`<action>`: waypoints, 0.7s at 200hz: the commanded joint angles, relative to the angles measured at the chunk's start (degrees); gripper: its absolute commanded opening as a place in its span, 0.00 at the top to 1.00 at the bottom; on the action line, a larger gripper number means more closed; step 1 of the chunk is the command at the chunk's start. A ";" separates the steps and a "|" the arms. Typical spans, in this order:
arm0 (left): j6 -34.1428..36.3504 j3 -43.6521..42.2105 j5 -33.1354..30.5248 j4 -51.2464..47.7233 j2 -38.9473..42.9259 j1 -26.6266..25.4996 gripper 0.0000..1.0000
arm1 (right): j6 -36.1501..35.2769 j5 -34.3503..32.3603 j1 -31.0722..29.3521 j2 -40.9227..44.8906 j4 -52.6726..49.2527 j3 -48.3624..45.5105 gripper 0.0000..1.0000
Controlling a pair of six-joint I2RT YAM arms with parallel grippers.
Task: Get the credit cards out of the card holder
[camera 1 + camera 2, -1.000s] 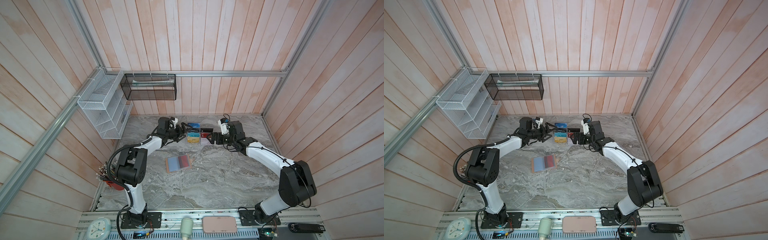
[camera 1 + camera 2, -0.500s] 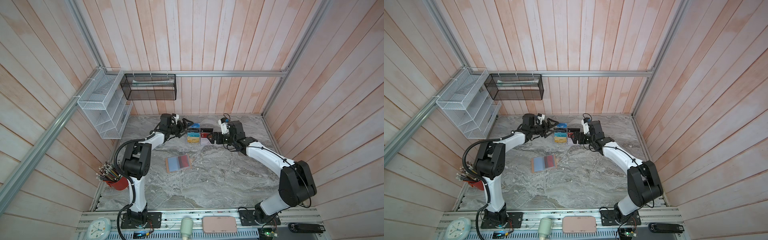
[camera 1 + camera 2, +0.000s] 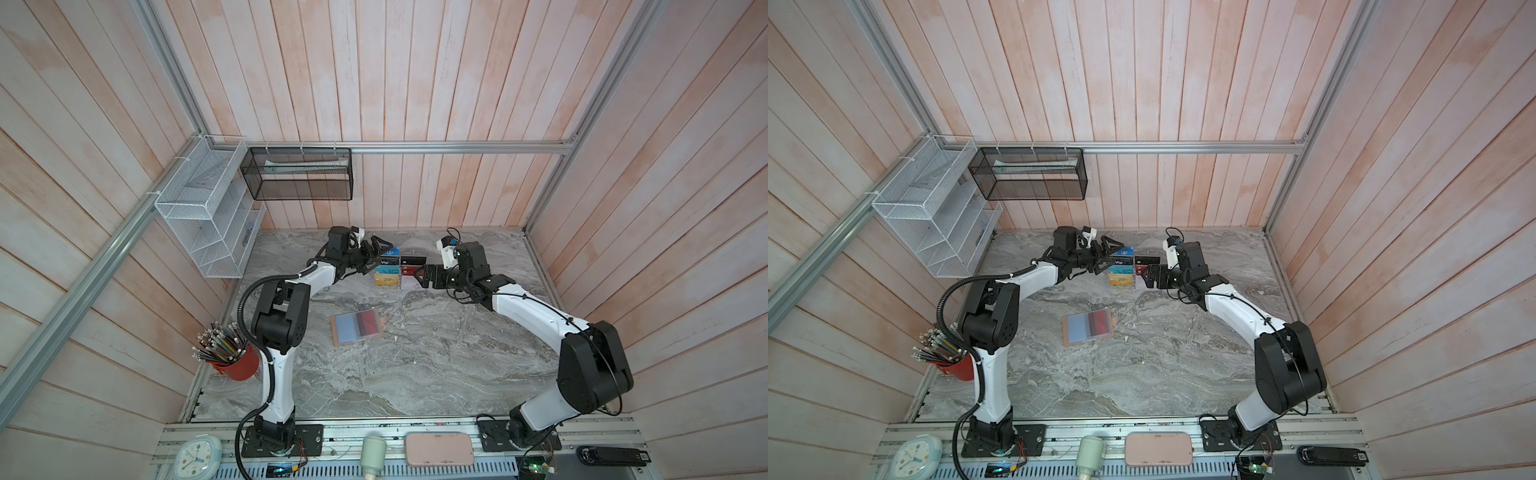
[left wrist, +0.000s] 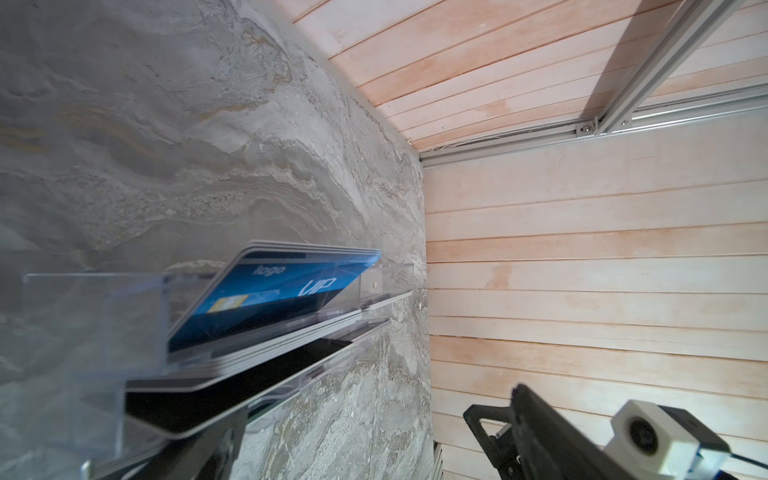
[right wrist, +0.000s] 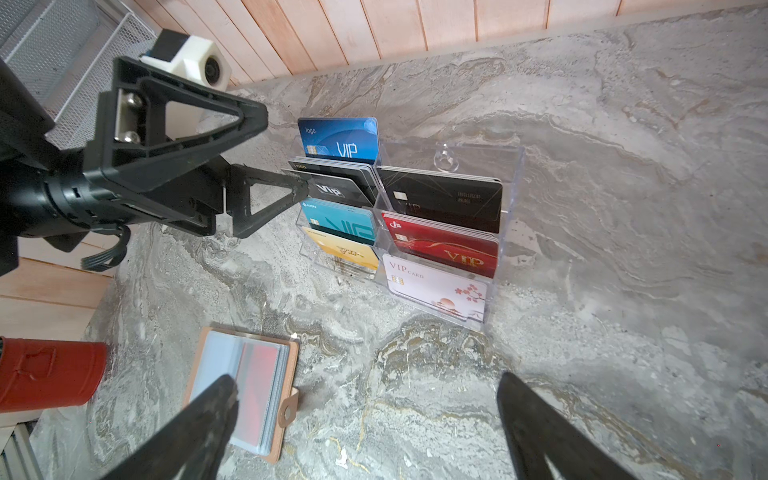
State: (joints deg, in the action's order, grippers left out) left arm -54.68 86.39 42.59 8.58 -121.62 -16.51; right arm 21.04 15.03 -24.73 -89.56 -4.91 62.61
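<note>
The card holder [image 3: 356, 327] [image 3: 1088, 327] [image 5: 245, 386] lies open and flat mid-table, its snap tab to one side. A dark red credit card [image 3: 368, 323] [image 5: 257, 370] sits in its clear sleeve. My left gripper [image 3: 380, 253] [image 3: 1111, 254] [image 5: 286, 153] is open at the left end of the clear acrylic rack [image 3: 413, 253] [image 5: 511, 166] [image 4: 386, 274]. Its lower fingertip [image 5: 301, 187] touches the corner of a black "Vip" card [image 5: 336, 189] [image 3: 388, 262] standing in that rack. My right gripper [image 3: 420, 276] [image 3: 1148, 276] [image 5: 365, 415] hangs open and empty by the rack's right end.
The rack holds several stacks of coloured cards near the back wall. A red pencil cup [image 3: 235, 361] stands front left. A white wire shelf [image 3: 208, 216] and a black mesh basket [image 3: 299, 174] hang on the walls. A pink case [image 3: 438, 449] lies on the front rail.
My left gripper has moved right and back to the rack's left end, its arm stretching out. The right arm and the card holder have not moved.
</note>
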 commanded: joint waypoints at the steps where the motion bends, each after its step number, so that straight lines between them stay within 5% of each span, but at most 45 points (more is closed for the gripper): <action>1: 0.74 1.75 -1.27 0.74 -1.20 -0.36 0.00 | 0.15 -0.27 -0.41 0.96 -0.21 -0.91 0.02; 140: 4.15 -0.56 -0.78 -1.77 2.29 -0.45 0.00 | 0.69 0.26 -0.41 0.40 0.90 -1.48 0.02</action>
State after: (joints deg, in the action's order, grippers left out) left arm -52.86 88.33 41.36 7.31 -122.87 -16.91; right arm 21.15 15.05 -24.73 -89.54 -4.69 61.63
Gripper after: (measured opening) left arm 0.999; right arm 0.980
